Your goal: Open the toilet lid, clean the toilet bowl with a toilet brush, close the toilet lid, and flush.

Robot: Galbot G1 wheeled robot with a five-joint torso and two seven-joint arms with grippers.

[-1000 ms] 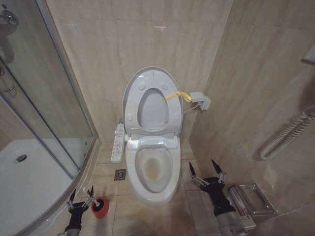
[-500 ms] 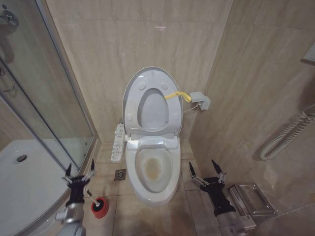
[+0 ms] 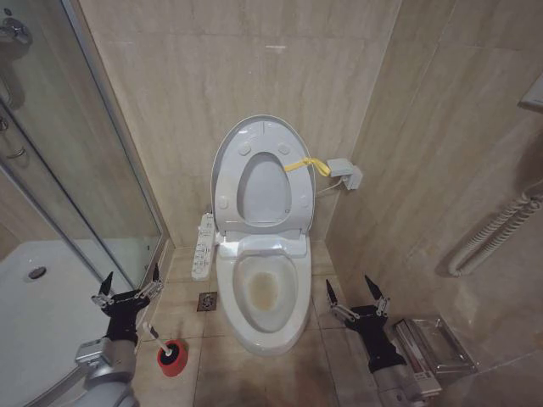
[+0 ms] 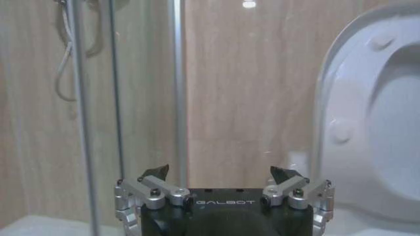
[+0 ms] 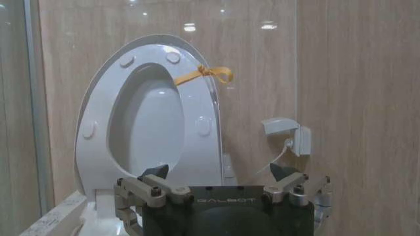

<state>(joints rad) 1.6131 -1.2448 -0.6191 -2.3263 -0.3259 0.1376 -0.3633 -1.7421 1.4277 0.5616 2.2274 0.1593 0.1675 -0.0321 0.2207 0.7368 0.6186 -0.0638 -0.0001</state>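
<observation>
**Left arm lifted away from the brush holder**

Since a second ago, my left gripper (image 3: pixel 127 289) has risen from just beside the red holder (image 3: pixel 172 359) to hang higher, close to the glass shower door (image 3: pixel 85 186). Its jaws stand wide apart and hold nothing, as the left wrist view confirms (image 4: pixel 223 173). From the head view, the toilet brush (image 3: pixel 157 337) shows as a thin white handle slanting up out of the red holder on the floor tiles, below and just right of that gripper; I cannot tell whether anything touches it.

Over on the other side, my right gripper (image 3: pixel 354 298) hangs low, right of the toilet bowl (image 3: pixel 265 292), unchanged, jaws spread open and empty (image 5: pixel 222 172).

Ahead, the toilet lid (image 3: pixel 254 140) stands upright against the wall with the ring seat (image 3: pixel 263 191) raised against it, a yellow strap (image 3: pixel 305 164) tied at its edge. A brownish stain lies inside the bowl.
</observation>
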